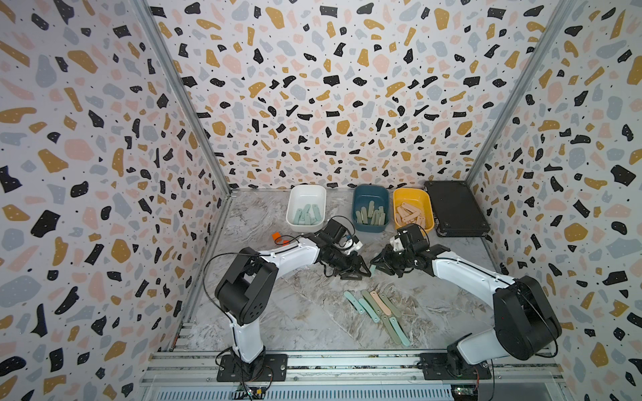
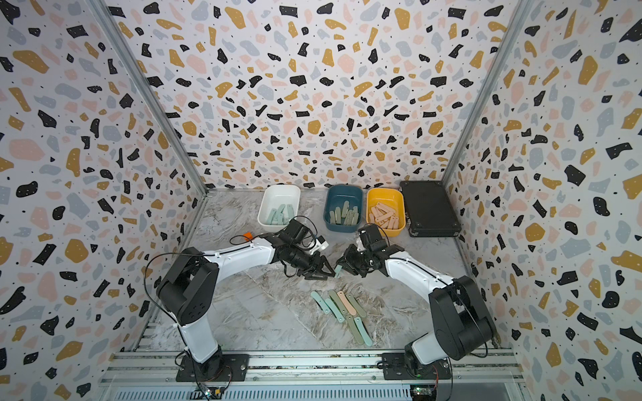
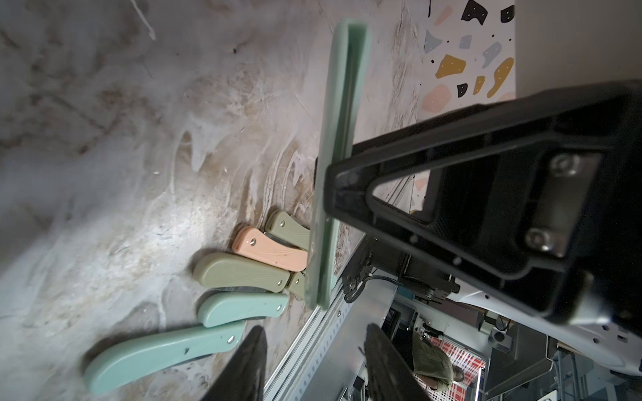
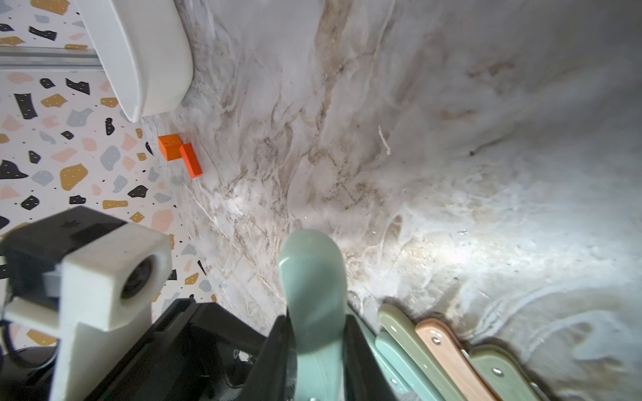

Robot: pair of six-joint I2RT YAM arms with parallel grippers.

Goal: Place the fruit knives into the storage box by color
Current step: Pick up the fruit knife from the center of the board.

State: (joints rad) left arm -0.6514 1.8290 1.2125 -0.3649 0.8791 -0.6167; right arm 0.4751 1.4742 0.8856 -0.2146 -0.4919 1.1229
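- Clearly, the right hand [image 4: 316, 333] is clamped on a mint-blue folded plastic fruit knife [image 4: 312, 274], held in the air on the robot's side of the white rounded plastic tub [image 1: 307, 189].
- The left hand [image 3: 312, 364] faces it, fingers apart and holding nothing; if the right hand releases before the left grips, the knife likely drops onto the loose knives [image 1: 377, 301] lying farther from that tub.
- The hands nearly touch and may knock.

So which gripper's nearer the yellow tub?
Right. The right gripper is in front of the yellow tub, toward centre; the left gripper is farther, past the mint knife.
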